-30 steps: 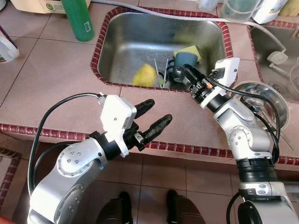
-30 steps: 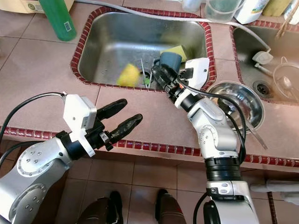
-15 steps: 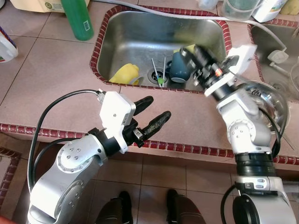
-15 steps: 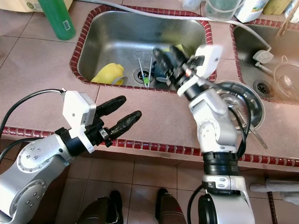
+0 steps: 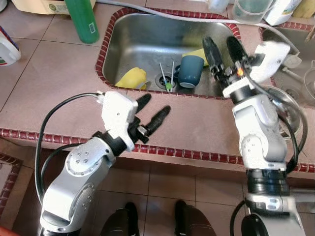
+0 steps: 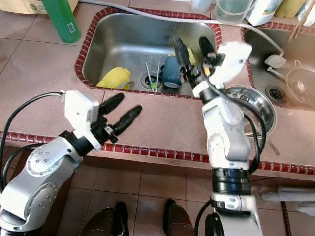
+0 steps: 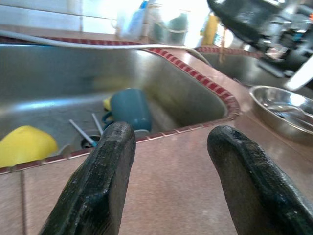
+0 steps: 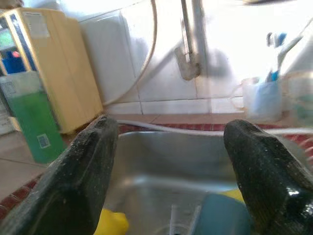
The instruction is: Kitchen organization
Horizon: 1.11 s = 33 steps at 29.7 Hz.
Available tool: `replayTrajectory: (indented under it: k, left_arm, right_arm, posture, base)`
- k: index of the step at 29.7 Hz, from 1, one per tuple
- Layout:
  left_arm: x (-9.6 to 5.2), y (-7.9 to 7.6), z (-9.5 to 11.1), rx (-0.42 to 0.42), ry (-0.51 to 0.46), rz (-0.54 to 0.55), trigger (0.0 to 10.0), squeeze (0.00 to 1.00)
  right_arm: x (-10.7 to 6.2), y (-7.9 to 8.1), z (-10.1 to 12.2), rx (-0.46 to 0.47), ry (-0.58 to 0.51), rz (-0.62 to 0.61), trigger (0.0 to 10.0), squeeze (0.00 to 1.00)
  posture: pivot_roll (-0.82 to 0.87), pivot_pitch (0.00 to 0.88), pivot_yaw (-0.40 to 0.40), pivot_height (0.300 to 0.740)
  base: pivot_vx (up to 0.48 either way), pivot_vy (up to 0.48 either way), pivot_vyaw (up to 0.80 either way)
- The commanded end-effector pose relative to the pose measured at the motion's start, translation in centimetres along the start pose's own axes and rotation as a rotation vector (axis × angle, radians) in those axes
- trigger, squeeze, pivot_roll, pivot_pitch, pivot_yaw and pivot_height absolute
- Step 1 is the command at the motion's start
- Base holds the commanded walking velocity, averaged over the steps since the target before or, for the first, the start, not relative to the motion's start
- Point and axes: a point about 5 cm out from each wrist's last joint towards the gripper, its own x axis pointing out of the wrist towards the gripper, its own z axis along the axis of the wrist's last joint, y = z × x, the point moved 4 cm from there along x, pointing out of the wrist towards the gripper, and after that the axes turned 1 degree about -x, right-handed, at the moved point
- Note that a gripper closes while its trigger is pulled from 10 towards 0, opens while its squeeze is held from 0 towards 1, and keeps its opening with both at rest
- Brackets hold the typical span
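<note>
A dark blue mug (image 5: 190, 71) lies in the steel sink (image 5: 133, 39) by the drain, with a yellow cup (image 5: 131, 77) on its side to the left and a yellow sponge (image 5: 201, 53) behind. Two thin straws or utensils (image 5: 170, 81) lie over the drain. My right gripper (image 5: 220, 48) is open and raised above the sink's right side, over the mug, holding nothing. Over the tiled counter in front of the sink, my left gripper (image 5: 151, 110) is open and empty. The left wrist view shows the mug (image 7: 129, 111) and yellow cup (image 7: 25, 145) beyond its fingertips (image 7: 112, 147).
A green bottle (image 5: 82, 19) stands at the back left beside a cream container (image 5: 44, 6). A steel bowl (image 6: 250, 103) sits on the counter right of the sink. A second basin (image 5: 295, 59) lies further right. A hose (image 5: 162, 14) runs along the back rim.
My right gripper has lifted up out of the sink and away from the blue mug, which now lies free by the drain. The left gripper shifted slightly toward the sink.
</note>
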Motion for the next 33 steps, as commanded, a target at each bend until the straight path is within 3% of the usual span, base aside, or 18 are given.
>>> replayTrajectory:
  k: [1,5,13,26,33]
  left_arm:
    - [0.0,0.9,-0.3,-0.001,0.0,0.058,10.0,0.0]
    - [0.2,3.0,-1.2,-0.015,0.005,0.174,10.0,0.0]
    - [-0.4,5.2,-3.6,0.011,0.051,0.309,10.0,0.0]
    - [0.1,6.2,-5.5,0.01,0.056,0.366,10.0,0.0]
    - [0.1,6.0,-6.0,0.009,0.064,0.361,10.0,0.0]
  right_arm:
    - [-0.4,0.0,0.9,-0.069,-0.036,-0.018,10.0,0.0]
    - [-1.5,-0.5,0.5,-0.134,-0.02,-0.069,10.0,0.0]
    - [-3.5,-1.0,-1.0,-0.193,0.018,-0.15,10.0,0.0]
    - [-5.8,-0.2,-4.2,-0.233,0.104,-0.22,10.0,0.0]
    - [-7.0,-0.4,-5.2,-0.242,0.132,-0.246,10.0,0.0]
  posture:
    - [-0.14,0.177,-0.038,0.732]
    - [-0.14,0.133,-0.046,0.732]
    - [-0.16,0.082,-0.043,0.732]
    - [-0.18,0.045,-0.019,0.732]
    - [-0.18,0.046,-0.013,0.732]
  base:
    - [0.0,0.0,0.0]
    - [0.0,0.0,0.0]
    - [0.0,0.0,0.0]
    - [0.0,0.0,0.0]
    - [0.0,0.0,0.0]
